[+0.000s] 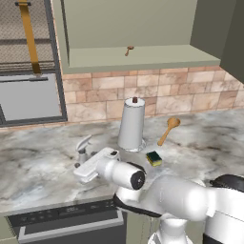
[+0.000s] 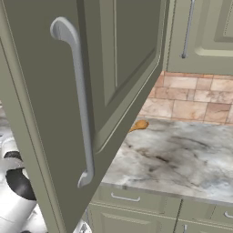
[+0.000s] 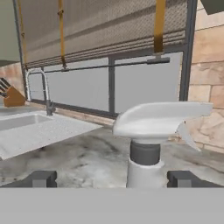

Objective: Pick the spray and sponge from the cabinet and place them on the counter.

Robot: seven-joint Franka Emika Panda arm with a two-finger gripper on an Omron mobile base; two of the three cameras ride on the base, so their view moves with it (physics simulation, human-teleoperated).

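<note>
Spray [image 3: 153,131] upright on counter [image 1: 43,162], unlabelled, between spread gripper [image 3: 111,178] tips, sponge [image 1: 153,158] nearby

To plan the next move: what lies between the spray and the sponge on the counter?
Left base view: the robot's white hand and bare counter lie between the spray and the sponge.

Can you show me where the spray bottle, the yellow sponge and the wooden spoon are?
spray [image 3: 151,120], hand view, on its white trigger head.
sponge [image 1: 153,158], left base view, on its dark green top.
wooden spoon [image 1: 168,129], left base view, on its handle just below the round bowl.
</note>
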